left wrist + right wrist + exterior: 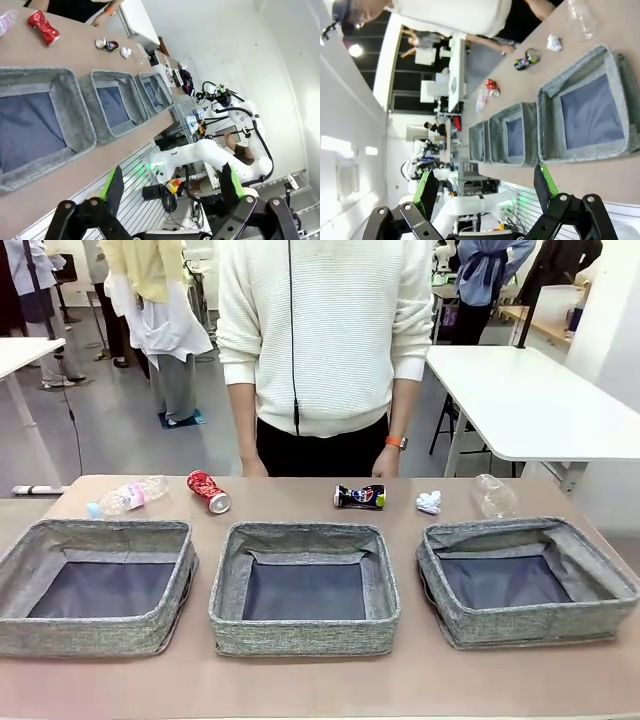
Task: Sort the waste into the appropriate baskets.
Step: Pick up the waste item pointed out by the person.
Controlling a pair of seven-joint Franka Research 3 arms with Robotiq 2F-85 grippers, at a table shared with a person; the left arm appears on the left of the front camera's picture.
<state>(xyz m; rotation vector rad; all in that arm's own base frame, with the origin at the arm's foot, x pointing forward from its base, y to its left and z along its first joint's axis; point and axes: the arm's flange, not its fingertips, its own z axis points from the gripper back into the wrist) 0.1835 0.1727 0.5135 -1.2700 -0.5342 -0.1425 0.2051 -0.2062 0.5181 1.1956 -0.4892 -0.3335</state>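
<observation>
Grey woven baskets stand in a row along the near half of the table (300, 685): left basket (90, 635), middle basket (300, 635) and right basket (530, 625), long sides running left to right, just beside one another.

Nearer than the table's near edge, the left gripper (171, 184) hangs with its green-padded fingers (112, 184) spread wide and nothing between them. The right gripper (486, 185) is spread just as wide, also holding nothing. All the waste lies well apart from both, on the far side of the baskets.

The front view shows that far row straight on. From the left:
- The bottle (127, 497) is on its side, long axis roughly left to right, blue cap to the left.
- The red can (208, 491) is on its side, its silver end pointing near-right.
- The blue can (359, 498) is on its side, long axis left to right.
- The paper ball (429, 502) is just right of the blue can.
- The cup (494, 495) is tipped over; which way its mouth points I cannot tell.

The left wrist view crops the bottle at its edge, while the right wrist view takes in all five pieces. Each wrist view also shows its own fingers. A person (325, 340) stands at the far edge, hands touching the table behind the cans.
</observation>
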